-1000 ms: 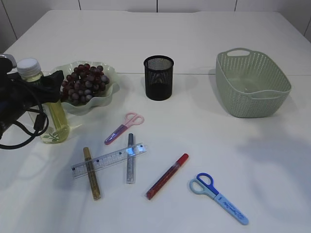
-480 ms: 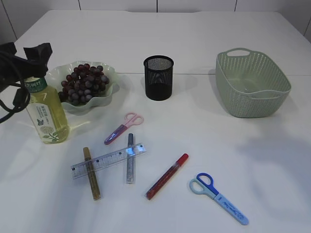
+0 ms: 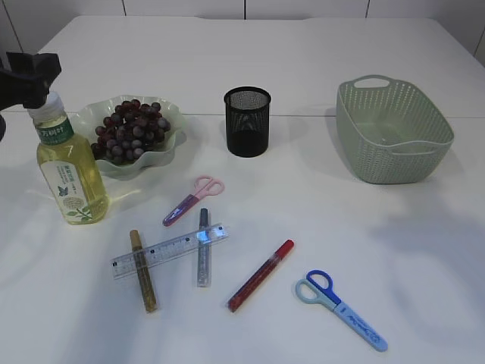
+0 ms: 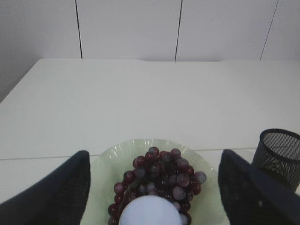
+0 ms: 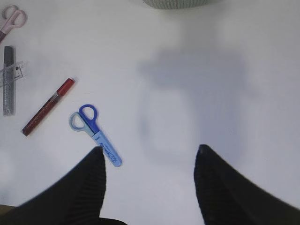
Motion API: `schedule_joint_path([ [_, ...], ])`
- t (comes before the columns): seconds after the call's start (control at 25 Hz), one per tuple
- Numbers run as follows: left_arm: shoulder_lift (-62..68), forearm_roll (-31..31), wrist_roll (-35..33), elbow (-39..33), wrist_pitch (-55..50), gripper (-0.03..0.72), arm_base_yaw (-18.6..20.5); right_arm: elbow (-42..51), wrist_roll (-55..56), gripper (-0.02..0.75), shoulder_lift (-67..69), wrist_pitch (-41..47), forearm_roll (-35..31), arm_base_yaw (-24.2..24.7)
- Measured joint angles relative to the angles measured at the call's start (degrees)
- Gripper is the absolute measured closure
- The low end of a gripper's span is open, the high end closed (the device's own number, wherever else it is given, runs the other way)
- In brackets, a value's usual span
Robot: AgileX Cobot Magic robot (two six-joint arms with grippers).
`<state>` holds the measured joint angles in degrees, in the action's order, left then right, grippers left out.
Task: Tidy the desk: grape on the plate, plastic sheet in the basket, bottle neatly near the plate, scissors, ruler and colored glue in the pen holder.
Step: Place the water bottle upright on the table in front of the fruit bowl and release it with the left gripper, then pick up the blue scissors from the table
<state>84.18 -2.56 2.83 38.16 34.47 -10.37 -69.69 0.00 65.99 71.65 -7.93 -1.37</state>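
Note:
The bottle [image 3: 72,174] of yellow liquid stands upright just left of the green plate [image 3: 170,148], which holds the grapes [image 3: 132,130]. My left gripper [image 3: 32,76] is open and empty right above the bottle cap [image 4: 151,211]; in the left wrist view [image 4: 153,154] its fingers frame the grapes [image 4: 161,176]. The black mesh pen holder [image 3: 247,121] stands mid-table. Pink scissors [image 3: 195,199], a clear ruler [image 3: 170,250], gold glue [image 3: 142,271], silver glue [image 3: 203,246], red glue [image 3: 261,274] and blue scissors [image 3: 341,309] lie in front. My right gripper [image 5: 150,148] is open and empty, high over bare table right of the blue scissors [image 5: 93,133]. No plastic sheet shows.
The green basket [image 3: 394,129] stands at the back right. The ruler lies across the gold and silver glue sticks. The right arm is outside the exterior view; its shadow falls on the table at the right.
My left gripper has let go of the bottle and risen above its cap. The bottle now stands free beside the plate. Nothing else has moved.

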Motion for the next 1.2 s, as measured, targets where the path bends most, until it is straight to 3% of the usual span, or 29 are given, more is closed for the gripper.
schedule_joint_path([
  [0.64, -19.2, 0.0, 0.0, -0.1, -32.3, 0.109, 0.0, 0.0, -1.6, 0.266, 0.0, 0.1, -0.3, 0.0],
  [1.2, -35.1, -3.7, 0.0, 0.3, -65.1, 0.198, 0.0, 0.0, -1.6, 0.267, 0.0, 0.3, -5.8, -0.5],
])
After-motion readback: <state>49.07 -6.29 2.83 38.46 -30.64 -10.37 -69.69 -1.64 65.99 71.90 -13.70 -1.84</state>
